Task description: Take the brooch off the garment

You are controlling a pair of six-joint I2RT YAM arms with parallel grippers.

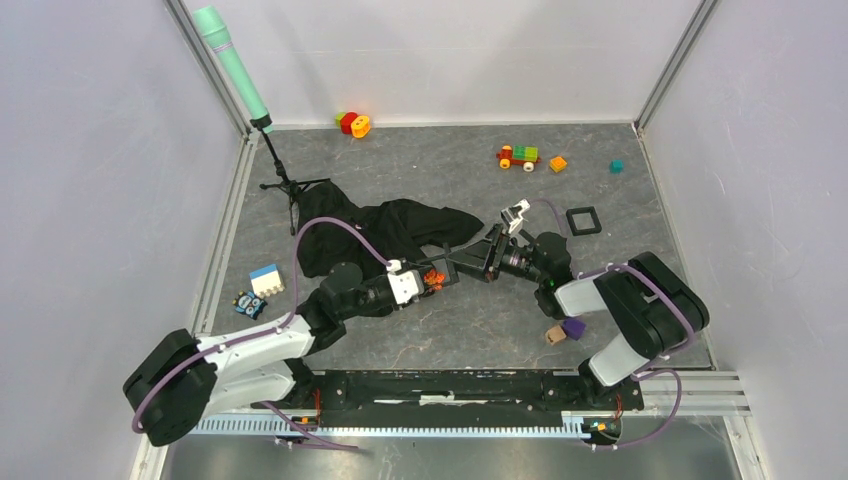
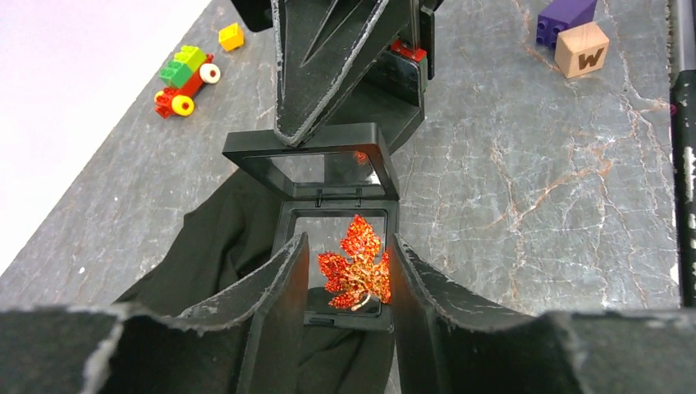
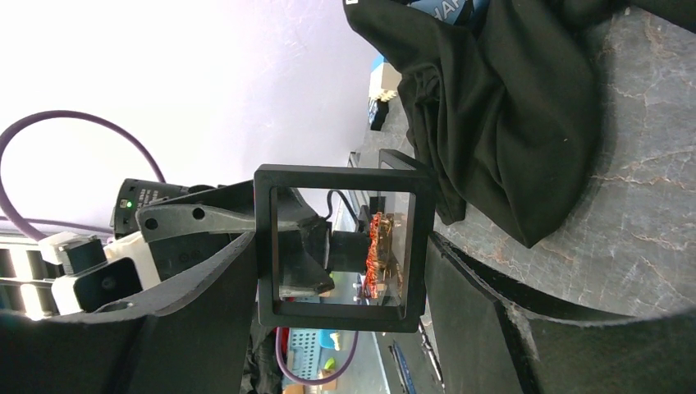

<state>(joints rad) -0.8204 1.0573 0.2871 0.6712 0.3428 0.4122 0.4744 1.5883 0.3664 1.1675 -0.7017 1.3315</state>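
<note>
The brooch is a glittering red-orange leaf-shaped pin. It sits between my left gripper's fingers, which are opening, against the lower half of an open black display case. My right gripper is shut on the case's upper frame, and the brooch shows edge-on through it. In the top view both grippers, left and right, meet just in front of the crumpled black garment. The garment also lies under the case and behind it.
A teal microphone on a stand stands at the back left. A toy train, an orange cube, a teal cube and a black square frame lie at the back right. Purple and wooden blocks are near the right arm.
</note>
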